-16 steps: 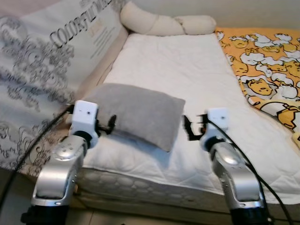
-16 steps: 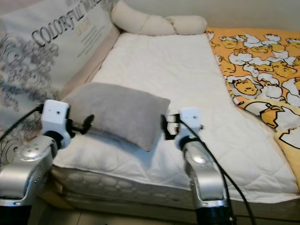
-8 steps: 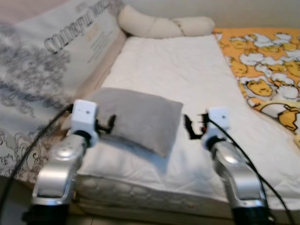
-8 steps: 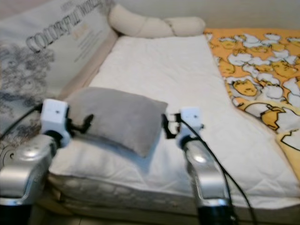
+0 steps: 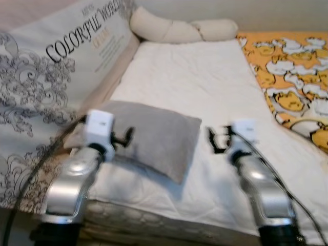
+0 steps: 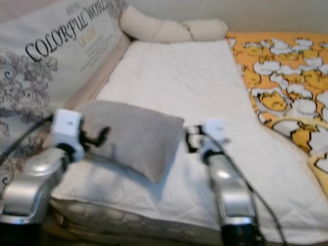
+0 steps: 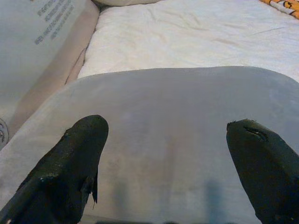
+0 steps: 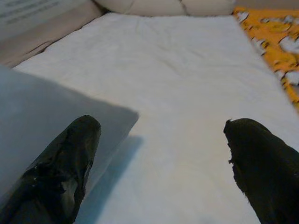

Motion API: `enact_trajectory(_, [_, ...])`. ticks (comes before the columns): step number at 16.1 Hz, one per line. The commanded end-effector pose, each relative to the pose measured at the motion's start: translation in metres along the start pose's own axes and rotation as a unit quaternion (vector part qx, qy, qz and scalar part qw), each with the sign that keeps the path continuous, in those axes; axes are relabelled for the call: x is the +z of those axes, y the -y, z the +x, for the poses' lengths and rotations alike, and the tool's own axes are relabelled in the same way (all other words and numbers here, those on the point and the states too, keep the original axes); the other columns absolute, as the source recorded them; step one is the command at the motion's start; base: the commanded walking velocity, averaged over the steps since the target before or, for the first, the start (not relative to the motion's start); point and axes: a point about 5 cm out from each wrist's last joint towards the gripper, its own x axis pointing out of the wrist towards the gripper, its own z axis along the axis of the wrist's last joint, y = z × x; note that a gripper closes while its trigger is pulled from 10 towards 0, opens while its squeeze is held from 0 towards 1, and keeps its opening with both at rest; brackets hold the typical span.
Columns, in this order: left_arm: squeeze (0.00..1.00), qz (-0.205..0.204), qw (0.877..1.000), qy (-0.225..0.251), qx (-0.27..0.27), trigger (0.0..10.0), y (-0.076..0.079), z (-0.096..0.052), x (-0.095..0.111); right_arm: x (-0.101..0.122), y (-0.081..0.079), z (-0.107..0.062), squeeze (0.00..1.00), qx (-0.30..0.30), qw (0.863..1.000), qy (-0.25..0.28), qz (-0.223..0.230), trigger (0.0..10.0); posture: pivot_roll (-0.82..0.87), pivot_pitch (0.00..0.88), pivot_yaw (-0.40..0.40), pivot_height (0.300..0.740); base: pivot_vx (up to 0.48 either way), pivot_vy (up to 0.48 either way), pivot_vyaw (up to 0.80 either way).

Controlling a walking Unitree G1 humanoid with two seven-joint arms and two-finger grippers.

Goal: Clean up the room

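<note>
A grey pillow (image 5: 154,137) lies flat on the near left part of the white mattress (image 5: 195,77). My left gripper (image 5: 124,137) hovers at the pillow's left end, open, its two black fingers (image 7: 74,158) spread wide over the grey cloth (image 7: 173,135). Just right of the pillow's right corner my right gripper (image 5: 214,141) is open too, above the bare sheet (image 8: 187,93), with the pillow's corner (image 8: 70,116) beside one finger (image 8: 65,168). Neither gripper holds anything.
A long cream bolster (image 5: 179,28) lies across the head of the bed. An orange cartoon-print blanket (image 5: 292,72) covers the right side. A printed board reading "COLORFUL WORLD" (image 5: 61,66) leans along the left edge of the bed.
The camera has shifted and tilted slightly, with some blur. Both grippers keep their places at the pillow's two ends, still open.
</note>
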Motion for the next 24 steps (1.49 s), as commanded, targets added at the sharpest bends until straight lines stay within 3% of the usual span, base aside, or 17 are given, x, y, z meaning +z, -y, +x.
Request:
enact_trajectory(1, [0.15,0.007,1.0,0.003,0.015,10.0,-0.01,-0.001,0.004,0.006,-0.012,0.003,0.0,0.019,1.0,0.011,0.007,10.0,0.06,0.0,0.057,0.74,0.296,0.0,0.0])
enact_trajectory(7, [0.12,0.011,1.0,-0.003,0.008,10.0,-0.007,-0.001,0.002,0.005,-0.012,0.003,0.0,0.02,1.0,0.01,0.005,10.0,0.05,0.0,0.058,0.74,0.196,0.0,0.0])
enact_trajectory(8, [0.04,0.015,1.0,-0.005,0.004,10.0,-0.006,-0.002,0.001,0.006,-0.012,0.003,0.0,0.02,1.0,0.01,0.005,10.0,0.05,0.0,0.058,0.74,0.0,0.0,0.0])
enact_trajectory(11, [0.0,0.036,0.999,-0.007,-0.011,10.0,-0.006,-0.005,0.001,0.004,-0.011,0.0,0.0,0.033,0.999,0.007,0.007,10.0,0.05,0.0,0.061,0.74,0.0,0.0,0.0])
enact_trajectory(13, [0.0,0.058,0.998,-0.029,0.003,10.0,-0.019,-0.012,-0.001,0.007,-0.004,0.002,0.0,0.038,0.999,0.016,0.008,10.0,0.04,0.0,0.073,0.74,0.0,0.0,0.0])
enact_trajectory(16, [0.0,0.061,0.997,-0.053,0.011,10.0,-0.026,-0.017,-0.004,0.009,0.0,0.02,0.0,0.066,0.998,0.006,-0.021,10.0,0.05,0.0,0.078,0.74,0.0,0.0,0.0])
enact_trajectory(18, [0.0,0.063,0.992,-0.111,-0.024,10.0,-0.024,-0.021,-0.02,0.014,0.0,0.044,0.0,0.076,0.996,0.004,-0.048,10.0,0.06,0.0,0.079,0.74,0.0,0.0,0.0])
enact_trajectory(20, [0.0,0.068,0.978,-0.183,-0.076,10.0,-0.016,-0.023,-0.041,0.022,-0.003,0.07,0.0,0.069,0.996,-0.004,-0.05,10.0,0.07,0.0,0.074,0.74,0.0,0.0,0.0])
enact_trajectory(22, [0.0,0.059,0.974,-0.204,-0.076,10.0,-0.01,-0.009,-0.05,0.025,-0.013,0.085,0.0,0.061,0.996,-0.018,-0.068,10.0,0.08,0.0,0.075,0.74,0.0,0.0,0.0])
enact_trajectory(24, [0.0,0.051,0.97,-0.22,-0.09,10.0,-0.001,0.005,-0.056,0.022,-0.022,0.09,0.0,0.07,0.996,-0.021,-0.059,10.0,0.07,0.0,0.08,0.74,0.0,0.0,0.0])
